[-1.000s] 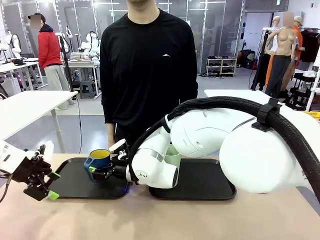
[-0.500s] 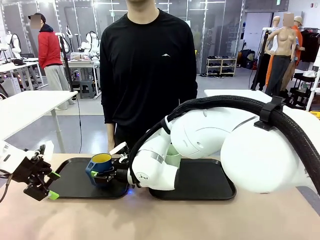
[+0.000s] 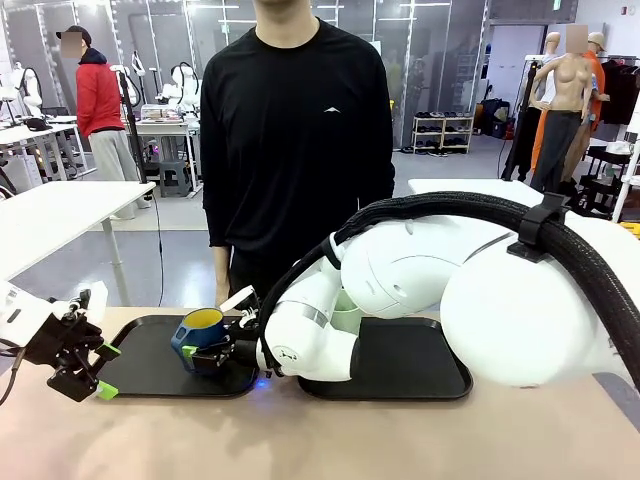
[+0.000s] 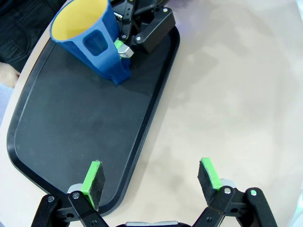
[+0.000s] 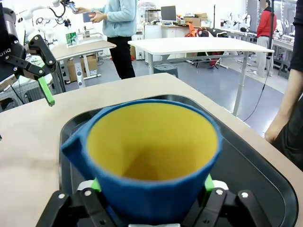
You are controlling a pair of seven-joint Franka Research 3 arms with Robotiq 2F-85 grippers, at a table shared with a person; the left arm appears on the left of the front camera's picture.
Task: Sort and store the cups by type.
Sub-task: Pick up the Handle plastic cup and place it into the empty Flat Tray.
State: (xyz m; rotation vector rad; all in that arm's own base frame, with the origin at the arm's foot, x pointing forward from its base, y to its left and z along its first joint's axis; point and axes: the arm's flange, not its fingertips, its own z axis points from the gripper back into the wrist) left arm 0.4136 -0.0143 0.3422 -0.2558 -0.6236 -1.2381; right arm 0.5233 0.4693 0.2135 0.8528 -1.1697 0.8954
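Front view: right gripper (image 3: pixel 203 350) sits spread around the blue mug (image 3: pixel 197 333) on the left tray (image 3: pixel 150 375); left gripper (image 4: pixel 150 177) is spread too.

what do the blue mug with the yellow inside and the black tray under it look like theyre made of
The dark blue handled mug with yellow inside looks like moulded plastic: matte, evenly coloured walls, blocky handle, no glaze shine, though matte ceramic cannot be ruled out. The flat black tray with rounded corners is probably plastic too, with a dull, finely textured surface and a smooth raised rim.
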